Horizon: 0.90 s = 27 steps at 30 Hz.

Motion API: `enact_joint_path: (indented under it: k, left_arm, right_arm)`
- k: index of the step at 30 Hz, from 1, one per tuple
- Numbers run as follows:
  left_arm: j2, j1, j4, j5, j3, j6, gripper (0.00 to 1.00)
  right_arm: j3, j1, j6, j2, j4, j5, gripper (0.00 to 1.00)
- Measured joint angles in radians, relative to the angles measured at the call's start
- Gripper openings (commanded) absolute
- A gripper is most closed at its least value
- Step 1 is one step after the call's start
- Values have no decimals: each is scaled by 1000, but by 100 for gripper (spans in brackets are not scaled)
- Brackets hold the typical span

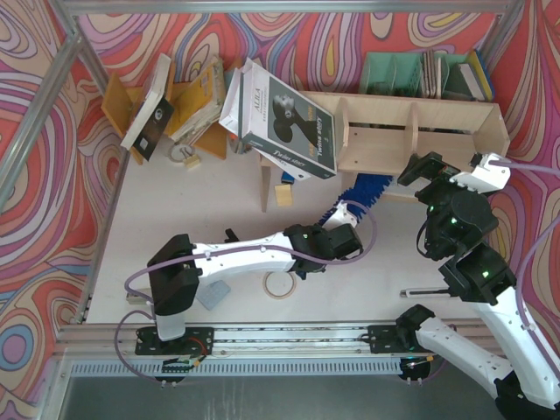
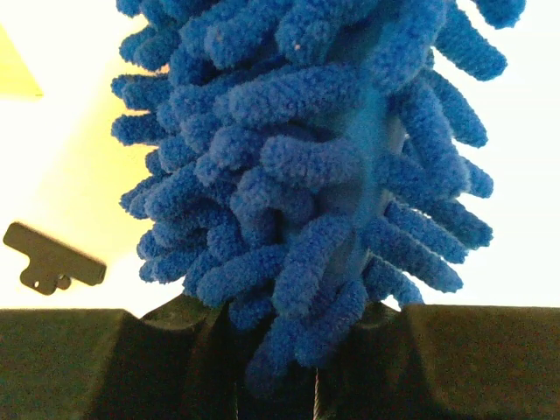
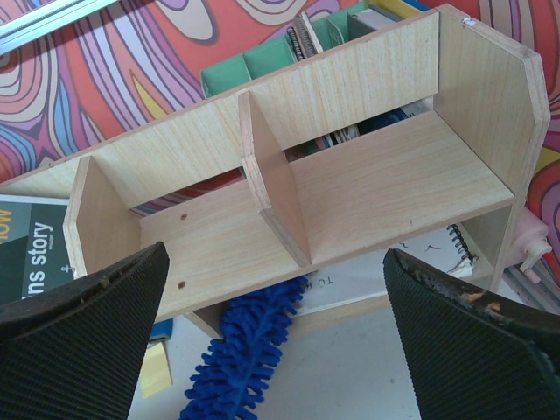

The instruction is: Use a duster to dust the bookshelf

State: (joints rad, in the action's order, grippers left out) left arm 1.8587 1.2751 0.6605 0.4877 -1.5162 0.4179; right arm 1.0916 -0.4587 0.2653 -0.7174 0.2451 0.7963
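Swirl-patterned walls (image 1: 52, 175) ring the white table (image 1: 175, 206); the bookshelf (image 1: 420, 131) stands along its far edge, towards the right corner. The left gripper (image 1: 343, 232) pinches the duster (image 1: 366, 186), which reaches under the shelf's front, and the right gripper (image 1: 422, 171) is spread; best to sweep slowly, fibres pressed to the wood

Bright blue duster (image 2: 306, 175), pale tan wood bookshelf (image 3: 367, 192), swirly red, pink and purple walls (image 1: 367, 35), green file organiser (image 1: 394, 74), orange-yellow book rack (image 1: 114, 101), plain white table (image 1: 201, 210).

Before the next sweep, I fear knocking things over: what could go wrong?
The black-and-white book leans tilted on the bookshelf; a jolt from the duster could tip it off. The duster, clamped in the left gripper, pokes under the shelf board, so a hard sideways sweep might shove the unit. The right gripper hovers open nearby; the arms could clash.
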Motion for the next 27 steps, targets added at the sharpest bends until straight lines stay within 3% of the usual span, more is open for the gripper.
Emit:
enact_joint_path:
  k: [11, 27]
  left_arm:
    - [-34, -9, -5, -29, 25, 11, 0]
    - [60, 86, -29, -98, -114, -120, 0]
  right_arm:
    - [0, 0, -6, 0, 0, 0, 99]
    - [0, 0, -7, -2, 0, 8, 99]
